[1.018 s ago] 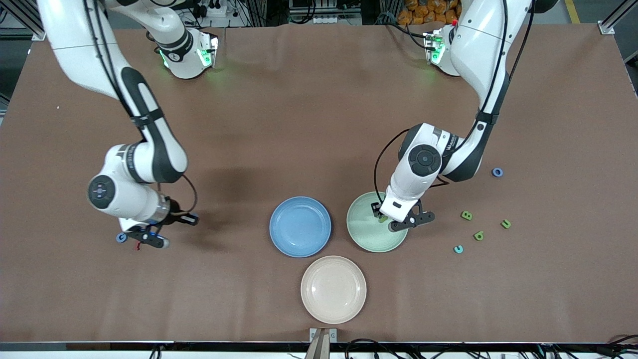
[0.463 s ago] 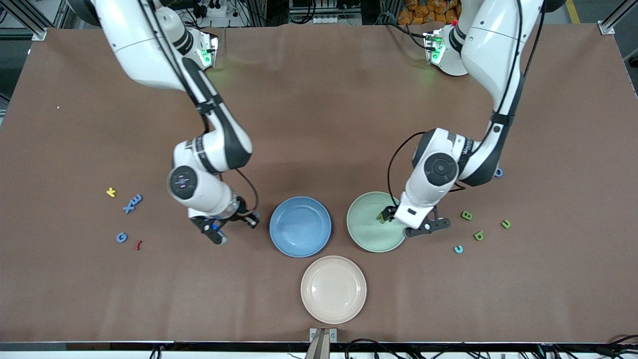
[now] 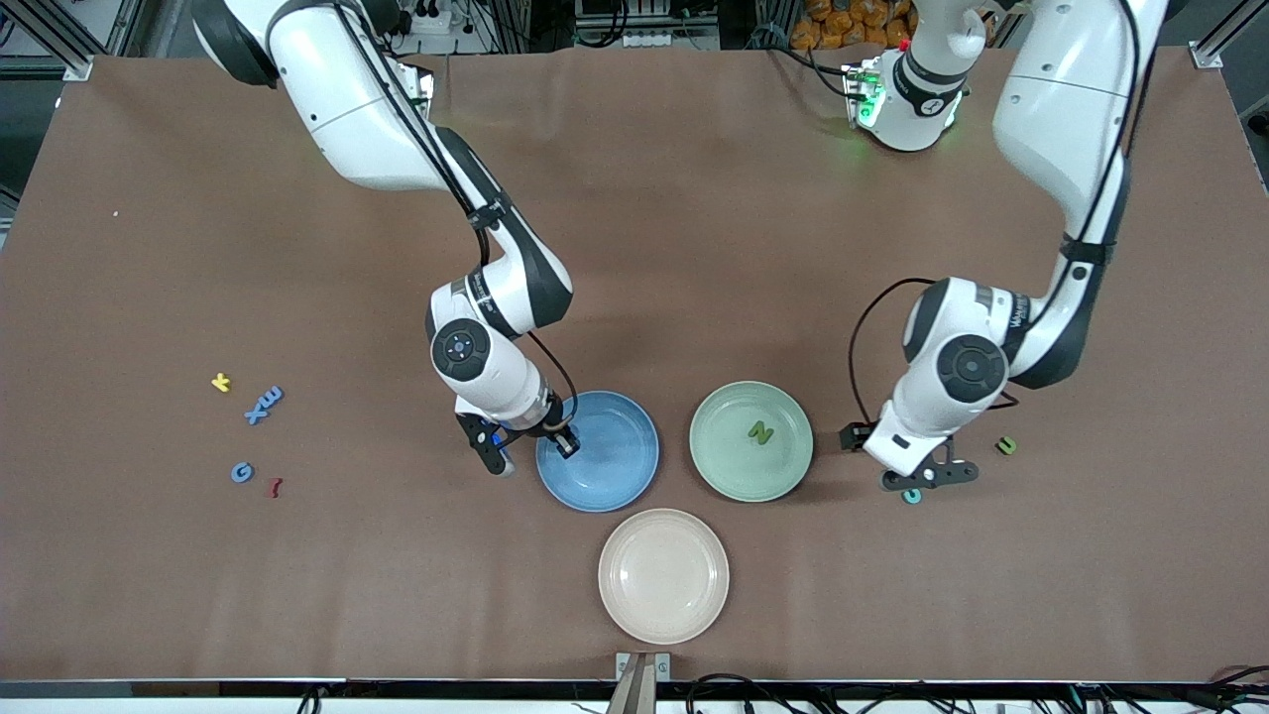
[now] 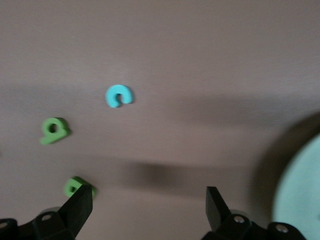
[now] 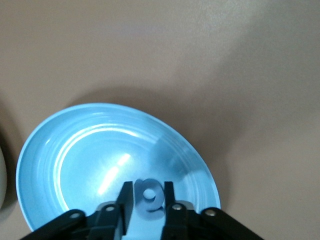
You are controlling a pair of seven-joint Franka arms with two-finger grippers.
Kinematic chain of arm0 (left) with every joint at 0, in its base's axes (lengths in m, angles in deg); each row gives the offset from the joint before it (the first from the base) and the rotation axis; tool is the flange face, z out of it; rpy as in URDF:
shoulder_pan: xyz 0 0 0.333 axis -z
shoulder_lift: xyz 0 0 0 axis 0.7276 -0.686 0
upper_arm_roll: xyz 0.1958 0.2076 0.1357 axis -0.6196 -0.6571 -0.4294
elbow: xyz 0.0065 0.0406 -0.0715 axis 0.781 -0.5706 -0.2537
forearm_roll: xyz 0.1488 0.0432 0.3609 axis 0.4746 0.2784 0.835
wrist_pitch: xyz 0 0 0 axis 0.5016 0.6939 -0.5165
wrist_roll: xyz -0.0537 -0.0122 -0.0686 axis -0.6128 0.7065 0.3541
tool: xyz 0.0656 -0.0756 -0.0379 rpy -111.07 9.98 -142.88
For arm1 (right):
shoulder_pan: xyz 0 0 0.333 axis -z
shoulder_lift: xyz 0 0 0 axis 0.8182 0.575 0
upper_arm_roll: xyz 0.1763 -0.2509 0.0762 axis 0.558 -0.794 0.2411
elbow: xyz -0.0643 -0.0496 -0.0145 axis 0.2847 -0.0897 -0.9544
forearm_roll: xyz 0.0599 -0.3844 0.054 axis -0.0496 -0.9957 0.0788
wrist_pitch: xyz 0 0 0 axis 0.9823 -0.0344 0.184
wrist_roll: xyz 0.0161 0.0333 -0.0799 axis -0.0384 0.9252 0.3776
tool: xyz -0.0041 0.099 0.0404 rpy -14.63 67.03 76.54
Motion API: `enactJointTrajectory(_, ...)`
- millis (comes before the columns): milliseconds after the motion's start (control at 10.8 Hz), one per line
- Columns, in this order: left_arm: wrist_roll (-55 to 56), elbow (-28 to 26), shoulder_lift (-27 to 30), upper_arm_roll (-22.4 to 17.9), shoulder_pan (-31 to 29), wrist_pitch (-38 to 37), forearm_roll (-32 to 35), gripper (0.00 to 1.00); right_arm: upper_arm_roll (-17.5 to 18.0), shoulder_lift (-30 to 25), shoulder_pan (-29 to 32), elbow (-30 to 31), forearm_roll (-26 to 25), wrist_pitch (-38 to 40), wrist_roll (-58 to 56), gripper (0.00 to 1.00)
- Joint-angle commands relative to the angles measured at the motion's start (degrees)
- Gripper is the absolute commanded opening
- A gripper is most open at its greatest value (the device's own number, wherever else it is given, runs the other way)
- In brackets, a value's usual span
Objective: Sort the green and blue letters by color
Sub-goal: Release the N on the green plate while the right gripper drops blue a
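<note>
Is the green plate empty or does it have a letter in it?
Not empty. One green letter lies flat inside the green plate.

Both arms: glossy white shells, black joint bands, black cables along the links. Round dark wrist caps. Black fingers, apparently screwed. Bases glow green.

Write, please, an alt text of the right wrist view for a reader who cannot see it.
The right gripper holds a small blue letter between its shut jaws, over the edge of a shiny blue plate. The plate stands on a brown table that fills the remainder of the picture, except for part of a pale plate at the left edge.
</note>
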Motion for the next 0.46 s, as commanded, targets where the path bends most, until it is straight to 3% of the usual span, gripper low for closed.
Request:
enactJointTrajectory(0,-8.11,-4.64,1.37,4.01,-8.34,1.88,3.06,1.0,-0.87,0.95,0.1,-2.53,0.26,0.64,-0.32,1.0)
enactJointTrajectory(185,-12.6,-10.43,1.81,4.98,-12.39,11.26,3.76,1.0,-1.57,-0.19,1.85,-2.71,0.17,2.83,-6.62,1.0)
enactJointTrajectory(370,-14.28,-12.65,1.55,4.99,-13.37,14.02,3.76,1.0,-3.24,-0.55,4.48,-3.94,0.53,6.34,-15.49,1.0)
